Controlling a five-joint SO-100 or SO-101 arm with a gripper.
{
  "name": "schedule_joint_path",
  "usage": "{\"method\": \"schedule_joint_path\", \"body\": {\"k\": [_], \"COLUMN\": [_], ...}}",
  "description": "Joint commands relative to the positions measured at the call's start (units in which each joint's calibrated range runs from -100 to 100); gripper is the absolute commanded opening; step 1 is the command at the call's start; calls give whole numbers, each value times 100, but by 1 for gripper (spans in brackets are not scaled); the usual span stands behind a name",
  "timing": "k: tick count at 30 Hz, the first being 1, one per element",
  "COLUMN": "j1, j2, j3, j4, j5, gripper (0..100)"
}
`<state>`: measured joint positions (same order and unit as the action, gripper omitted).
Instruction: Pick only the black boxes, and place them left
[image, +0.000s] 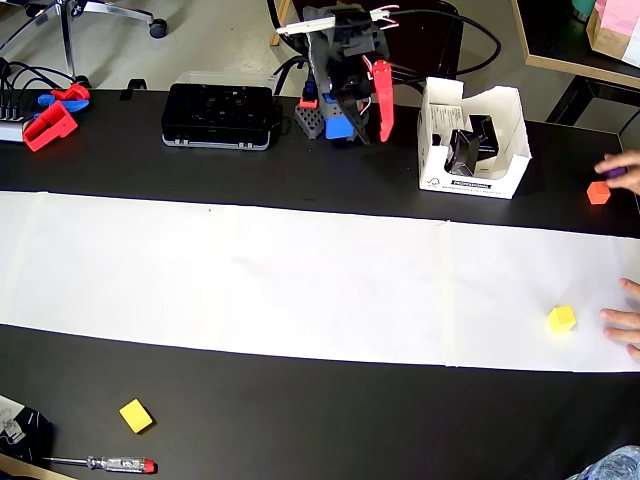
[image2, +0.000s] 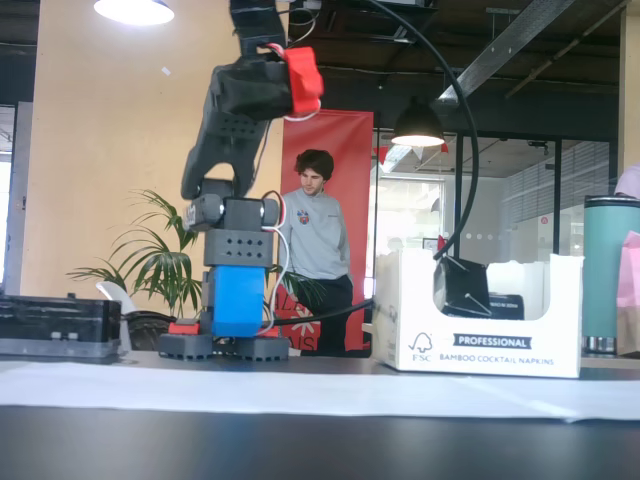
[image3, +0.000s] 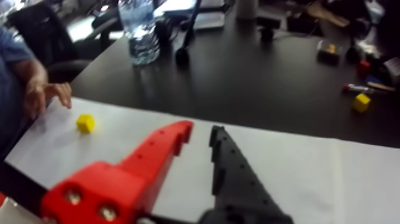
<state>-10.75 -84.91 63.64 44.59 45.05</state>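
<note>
The black boxes (image: 470, 145) sit inside an open white napkin carton (image: 503, 182) at the back right of the table; one shows through the carton's cut-out in the fixed view (image2: 465, 287). No black box lies on the white paper strip (image: 250, 270). My gripper (image: 373, 137) is folded back at the arm's base, left of the carton and apart from it. In the wrist view its red and black jaws stand nearly together at the gripper tips (image3: 200, 131), with nothing between them.
A flat black device case (image: 218, 115) lies at the back left. An orange cube (image: 598, 192) and yellow cubes (image: 562, 318) (image: 135, 415) lie about. A person's hands (image: 628, 322) reach in from the right. A screwdriver (image: 100, 463) lies front left.
</note>
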Motion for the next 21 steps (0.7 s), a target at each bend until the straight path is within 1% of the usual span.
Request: {"method": "schedule_joint_path", "body": {"k": [1,7,13,17,19,21], "j1": [629,1270,1876,2102,2171,2136], "j2": [-648,-735,-735,-751,-751,-751], "j3": [126,365,1083,1695,2049,2475], "j4": [-278,-270,-270,-278,-477,-954], "j5": [21,21,26,342,379,379], "gripper": [0,0,0,0,0,0]}}
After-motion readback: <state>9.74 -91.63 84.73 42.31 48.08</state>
